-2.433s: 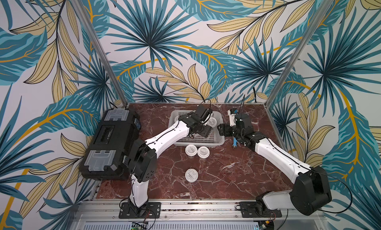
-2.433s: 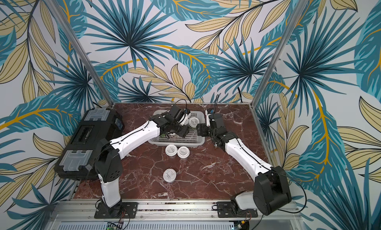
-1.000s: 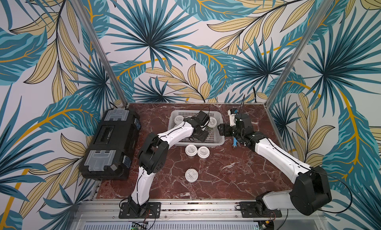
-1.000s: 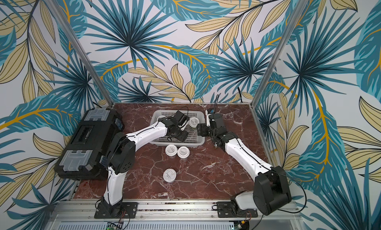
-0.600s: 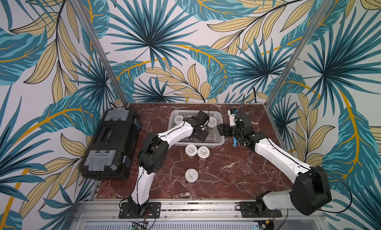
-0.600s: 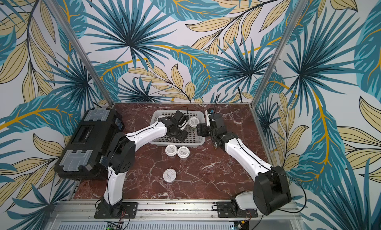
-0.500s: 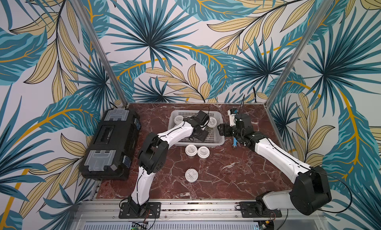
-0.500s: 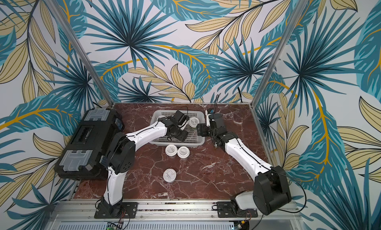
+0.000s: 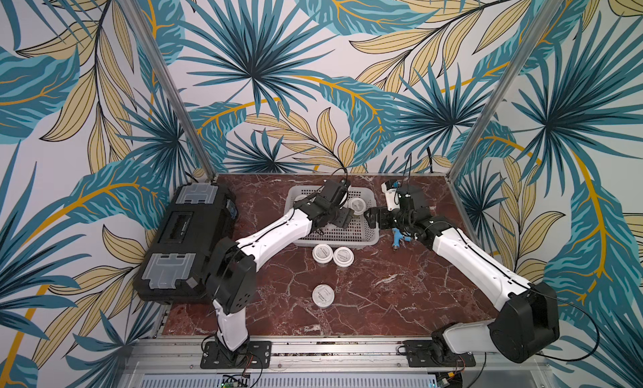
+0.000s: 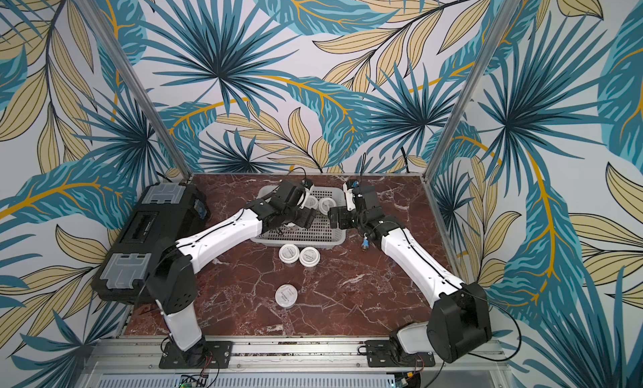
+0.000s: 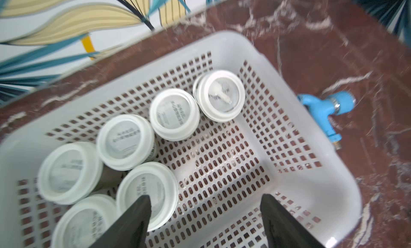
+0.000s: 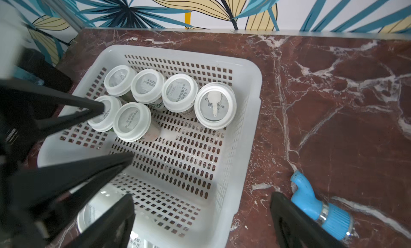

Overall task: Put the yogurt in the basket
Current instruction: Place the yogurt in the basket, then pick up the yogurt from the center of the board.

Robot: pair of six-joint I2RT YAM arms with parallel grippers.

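Left arm's elbow has swung back out toward the black toolbox (image 9: 188, 229) at frame left since a second ago. Left gripper (image 11: 205, 197) sits over the basket (image 12: 182, 54), upper centre in both top views. Its jaws are spread with nothing between them.

Right gripper (image 12: 202, 195) is wide open too and empty. It straddles the basket's right wall, beside a blue nozzle (image 12: 322, 211).

Six yogurt jars (image 12: 148, 85) stand upright inside, clustered toward the back. Pair of jars (image 9: 322, 254), touching, sits just below the basket's near rim on the table (image 9: 382, 299). Lone jar (image 9: 323, 295) is at lower centre.
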